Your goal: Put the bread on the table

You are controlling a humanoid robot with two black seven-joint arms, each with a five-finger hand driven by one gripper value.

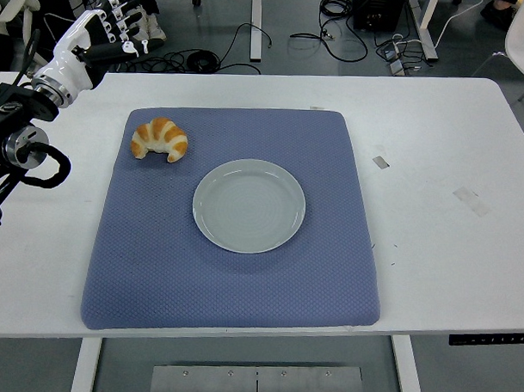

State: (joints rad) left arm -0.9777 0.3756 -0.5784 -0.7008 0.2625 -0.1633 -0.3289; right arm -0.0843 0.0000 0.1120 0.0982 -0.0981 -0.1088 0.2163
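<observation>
The croissant [160, 139] lies near the far left corner of the blue mat [233, 281] on the white surface [435, 168], apart from the empty plate [249, 205] at the mat's middle. The left hand [100, 35] hangs above the surface's far left corner, its fingers [122, 4] spread and holding nothing.
</observation>
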